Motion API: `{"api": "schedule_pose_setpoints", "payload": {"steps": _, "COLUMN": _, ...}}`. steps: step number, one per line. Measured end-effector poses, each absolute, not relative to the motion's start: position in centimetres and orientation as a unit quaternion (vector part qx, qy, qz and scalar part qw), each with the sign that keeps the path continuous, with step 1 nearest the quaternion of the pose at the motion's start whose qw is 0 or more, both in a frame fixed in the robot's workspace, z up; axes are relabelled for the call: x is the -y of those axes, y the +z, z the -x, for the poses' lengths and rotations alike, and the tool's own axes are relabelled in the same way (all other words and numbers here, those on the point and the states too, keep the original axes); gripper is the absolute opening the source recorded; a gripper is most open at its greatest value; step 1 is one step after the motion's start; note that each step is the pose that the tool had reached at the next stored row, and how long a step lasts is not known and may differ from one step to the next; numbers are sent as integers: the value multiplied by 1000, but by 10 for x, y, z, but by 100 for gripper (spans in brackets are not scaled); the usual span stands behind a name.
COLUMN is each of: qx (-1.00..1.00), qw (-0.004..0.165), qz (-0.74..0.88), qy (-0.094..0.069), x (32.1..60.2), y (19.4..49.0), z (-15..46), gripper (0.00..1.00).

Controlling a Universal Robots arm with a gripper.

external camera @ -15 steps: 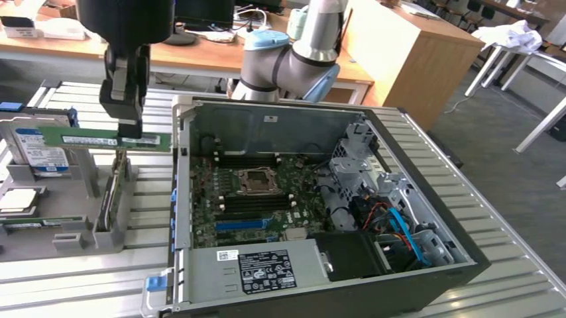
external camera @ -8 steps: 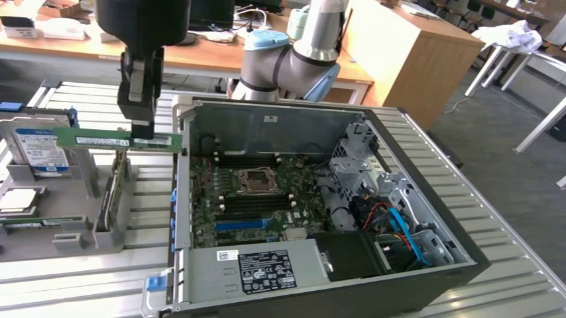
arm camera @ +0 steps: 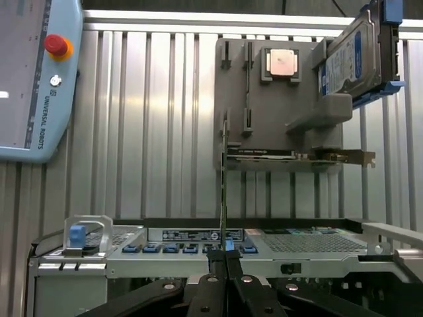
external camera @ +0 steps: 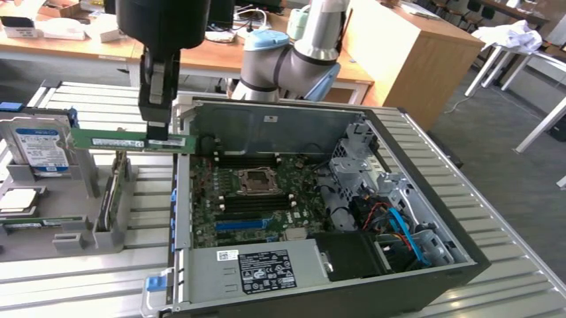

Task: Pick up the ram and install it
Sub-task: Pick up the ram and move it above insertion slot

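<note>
The ram, a long thin green stick with a white label, hangs level in the air with my gripper shut on it near one end. It floats over the gap between the grey parts holder and the open computer case, at the case's edge on the exterior view's left. The wrist view shows the ram edge-on as a thin line rising from my shut gripper. Inside the case lies the motherboard with dark memory slots and blue slots.
The holder carries a hard drive with a blue-white label, a processor chip and a card. A teach pendant lies on the slatted table. The case holds a power supply, a drive cage and cables.
</note>
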State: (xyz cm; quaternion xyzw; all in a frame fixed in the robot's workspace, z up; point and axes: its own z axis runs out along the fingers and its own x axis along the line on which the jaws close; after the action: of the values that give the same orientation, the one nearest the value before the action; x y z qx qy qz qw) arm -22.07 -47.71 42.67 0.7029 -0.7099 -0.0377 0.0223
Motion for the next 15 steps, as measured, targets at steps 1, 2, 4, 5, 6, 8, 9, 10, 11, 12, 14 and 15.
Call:
{"api": "schedule_pose_setpoints", "payload": {"steps": 1, "qx": 710, "qw": 22, "qz": -703, "qy": -38, "x": 477, "y": 427, "z": 219, "gripper": 12}}
{"api": "schedule_pose_setpoints", "payload": {"steps": 2, "qx": 710, "qw": 22, "qz": -703, "qy": -38, "x": 477, "y": 427, "z": 217, "gripper": 12}}
{"api": "schedule_pose_setpoints", "payload": {"steps": 4, "qx": 709, "qw": 22, "qz": -703, "qy": -38, "x": 478, "y": 427, "z": 213, "gripper": 12}}
{"api": "schedule_pose_setpoints", "payload": {"steps": 5, "qx": 709, "qw": 22, "qz": -704, "qy": -38, "x": 478, "y": 427, "z": 211, "gripper": 12}}
{"api": "schedule_pose_setpoints", "payload": {"steps": 6, "qx": 709, "qw": 22, "qz": -704, "qy": -38, "x": 478, "y": 427, "z": 209, "gripper": 12}}
{"api": "schedule_pose_setpoints", "payload": {"steps": 8, "qx": 709, "qw": 23, "qz": -704, "qy": -38, "x": 479, "y": 427, "z": 205, "gripper": 12}}
{"api": "schedule_pose_setpoints", "payload": {"steps": 9, "qx": 709, "qw": 23, "qz": -704, "qy": -38, "x": 479, "y": 427, "z": 203, "gripper": 12}}
{"api": "schedule_pose_setpoints", "payload": {"steps": 10, "qx": 708, "qw": 23, "qz": -704, "qy": -38, "x": 479, "y": 427, "z": 201, "gripper": 12}}
{"api": "schedule_pose_setpoints", "payload": {"steps": 11, "qx": 708, "qw": 23, "qz": -704, "qy": -38, "x": 479, "y": 427, "z": 199, "gripper": 12}}
{"api": "schedule_pose_setpoints", "payload": {"steps": 12, "qx": 708, "qw": 23, "qz": -705, "qy": -38, "x": 479, "y": 427, "z": 197, "gripper": 12}}
{"api": "schedule_pose_setpoints", "payload": {"steps": 14, "qx": 708, "qw": 23, "qz": -705, "qy": -38, "x": 479, "y": 427, "z": 193, "gripper": 12}}
{"api": "schedule_pose_setpoints", "payload": {"steps": 15, "qx": 708, "qw": 23, "qz": -705, "qy": -38, "x": 480, "y": 427, "z": 191, "gripper": 12}}
